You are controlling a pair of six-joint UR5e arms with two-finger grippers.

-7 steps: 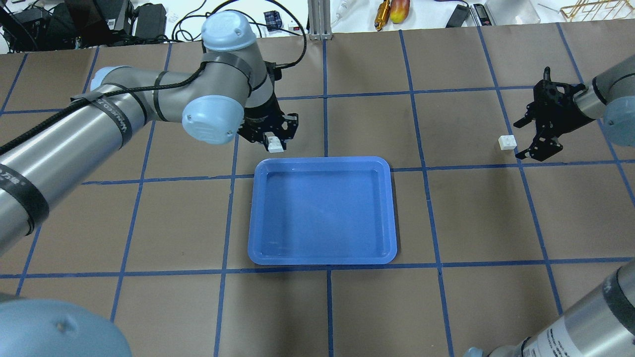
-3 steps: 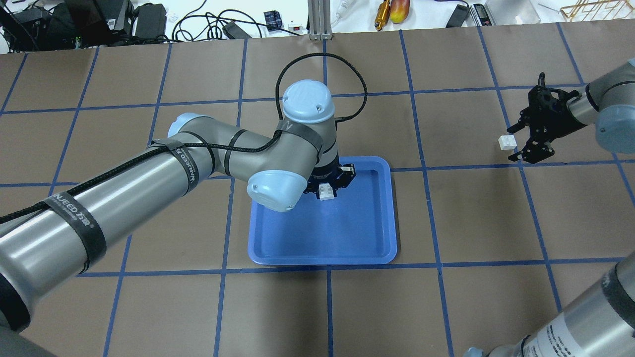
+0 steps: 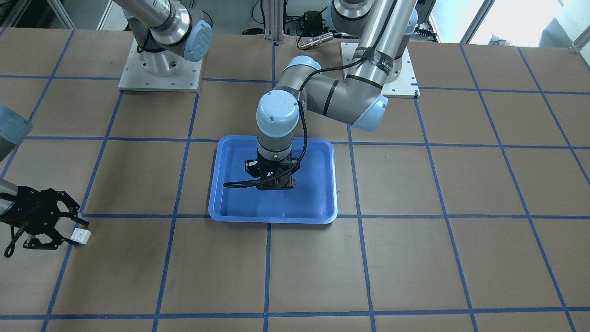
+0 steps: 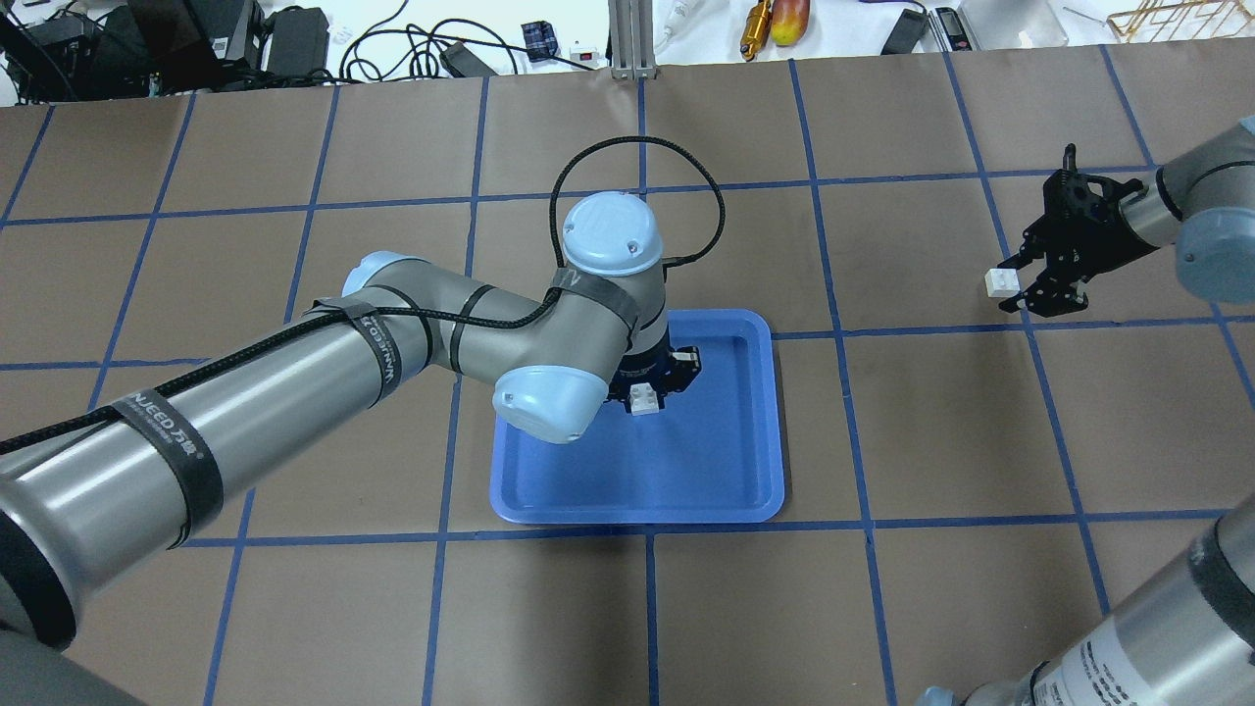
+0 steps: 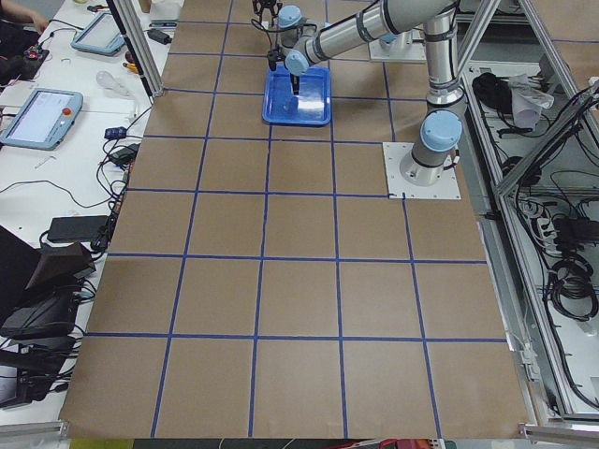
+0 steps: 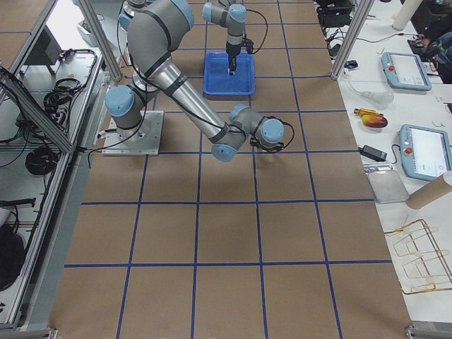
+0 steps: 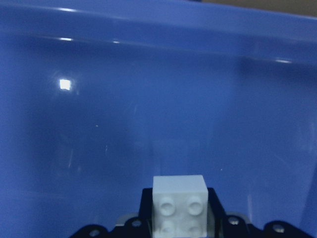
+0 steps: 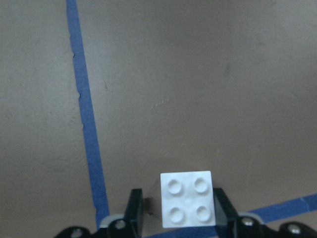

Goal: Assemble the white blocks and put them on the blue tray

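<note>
Clamping 1 white 4-stud block (image 7: 179, 206) over blue tray (image 4: 726, 471), left hand (image 4: 646, 395); right hand's (image 4: 1016, 286) grip on 2nd block (image 4: 999, 282) unclear.

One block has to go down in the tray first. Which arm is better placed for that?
Left. The left gripper holds a white block low over the blue tray; the right gripper is off the tray, around the other block on the table.

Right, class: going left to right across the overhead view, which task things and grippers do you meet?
Blue tray, with the left gripper holding one white block above it → second white block → right gripper, bracketing that block.
</note>
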